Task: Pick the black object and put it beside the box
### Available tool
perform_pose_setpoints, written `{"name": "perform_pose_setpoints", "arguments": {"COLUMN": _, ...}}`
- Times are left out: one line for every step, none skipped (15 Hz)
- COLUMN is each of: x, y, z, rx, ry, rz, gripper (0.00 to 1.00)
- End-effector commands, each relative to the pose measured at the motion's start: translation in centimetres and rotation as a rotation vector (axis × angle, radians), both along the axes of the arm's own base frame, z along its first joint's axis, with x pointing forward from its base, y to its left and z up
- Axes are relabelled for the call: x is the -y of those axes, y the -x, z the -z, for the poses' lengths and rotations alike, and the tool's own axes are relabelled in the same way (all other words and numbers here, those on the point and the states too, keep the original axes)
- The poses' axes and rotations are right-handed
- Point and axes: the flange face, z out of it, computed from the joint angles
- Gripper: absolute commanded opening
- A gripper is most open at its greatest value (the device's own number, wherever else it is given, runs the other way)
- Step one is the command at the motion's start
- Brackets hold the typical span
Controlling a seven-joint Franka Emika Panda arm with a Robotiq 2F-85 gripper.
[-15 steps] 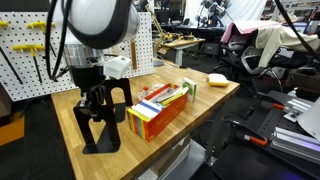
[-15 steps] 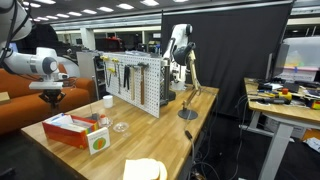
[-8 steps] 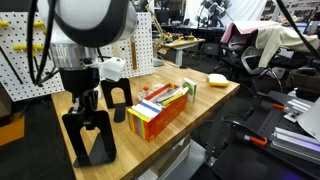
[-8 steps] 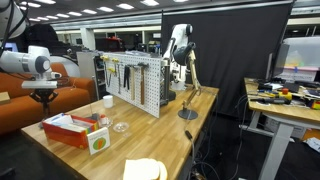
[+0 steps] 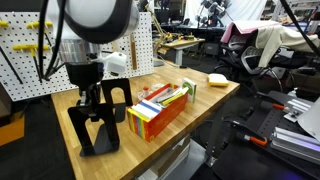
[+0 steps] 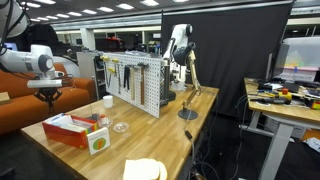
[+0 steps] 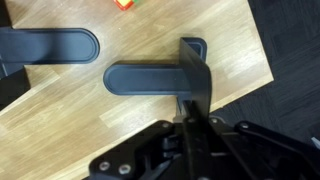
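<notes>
Gripper point(image 5: 90, 100): your fingers are closed narrow on the upright plate of the black bookend point(image 5: 97, 135). You hold it near its top edge, left of centre in an exterior view. The wrist view confirms the grip. The gripper point(image 7: 190, 118) comes in from the bottom edge, and the thin plate is pinched edge-on between the fingers.

Black bookend position: it stands upright with its foot low over the tabletop point(image 5: 195, 108). Whether the foot touches the wood cannot be told. In the wrist view the foot tongue point(image 7: 150, 78) runs leftward from the plate across the middle of the frame.

Box point(image 5: 160, 112): the long multicoloured box lies to the right of the held bookend, near it but apart, with flat coloured items standing inside. In the wrist view only an orange-red corner point(image 7: 124, 4) shows, at the top edge. In an exterior view the box point(image 6: 70, 130) sits lower left, below your gripper point(image 6: 47, 97).

Other items: a second bookend point(image 5: 121, 97) stands behind the held one, just beside the box's left end. It appears in the upper left of the wrist view point(image 7: 48, 45). A small yellow block point(image 5: 217, 79) lies well apart, at the tabletop's far right corner.
</notes>
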Motion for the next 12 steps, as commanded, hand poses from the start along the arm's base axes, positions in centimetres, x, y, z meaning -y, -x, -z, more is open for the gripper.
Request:
{"name": "perform_pose_setpoints", "arguments": {"x": 1.7, "y": -0.3, "z": -0.8, "rx": 0.025, "ry": 0.032, "rz": -0.019, "gripper": 0.01}}
{"name": "perform_pose_setpoints", "arguments": {"x": 2.1, "y": -0.5, "z": -0.8, "rx": 0.028, "ry": 0.036, "rz": -0.016, "gripper": 0.01}}
{"name": "perform_pose_setpoints", "arguments": {"x": 2.5, "y": -0.7, "z": -0.9, "rx": 0.032, "ry": 0.041, "rz": -0.013, "gripper": 0.01}}
{"name": "perform_pose_setpoints", "arguments": {"x": 2.8, "y": -0.8, "z": -1.1, "rx": 0.037, "ry": 0.045, "rz": -0.010, "gripper": 0.01}}
{"name": "perform_pose_setpoints", "arguments": {"x": 3.2, "y": -0.9, "z": -1.2, "rx": 0.041, "ry": 0.048, "rz": -0.006, "gripper": 0.01}}
{"name": "perform_pose_setpoints", "arguments": {"x": 3.5, "y": -1.0, "z": -1.3, "rx": 0.042, "ry": 0.051, "rz": -0.003, "gripper": 0.01}}
{"name": "perform_pose_setpoints", "arguments": {"x": 3.8, "y": -1.0, "z": -1.3, "rx": 0.041, "ry": 0.053, "rz": 0.002, "gripper": 0.01}}
{"name": "perform_pose_setpoints", "arguments": {"x": 4.0, "y": -0.9, "z": -1.2, "rx": 0.039, "ry": 0.054, "rz": 0.005, "gripper": 0.01}}
{"name": "perform_pose_setpoints", "arguments": {"x": 4.3, "y": -0.8, "z": -1.0, "rx": 0.034, "ry": 0.059, "rz": 0.007, "gripper": 0.01}}
{"name": "perform_pose_setpoints", "arguments": {"x": 4.6, "y": -0.6, "z": -0.8, "rx": 0.029, "ry": 0.065, "rz": 0.009, "gripper": 0.01}}
{"name": "perform_pose_setpoints", "arguments": {"x": 4.9, "y": -0.5, "z": -0.4, "rx": 0.022, "ry": 0.068, "rz": 0.012, "gripper": 0.01}}
{"name": "perform_pose_setpoints", "arguments": {"x": 5.1, "y": -0.4, "z": -0.1, "rx": 0.013, "ry": 0.069, "rz": 0.016, "gripper": 0.01}}
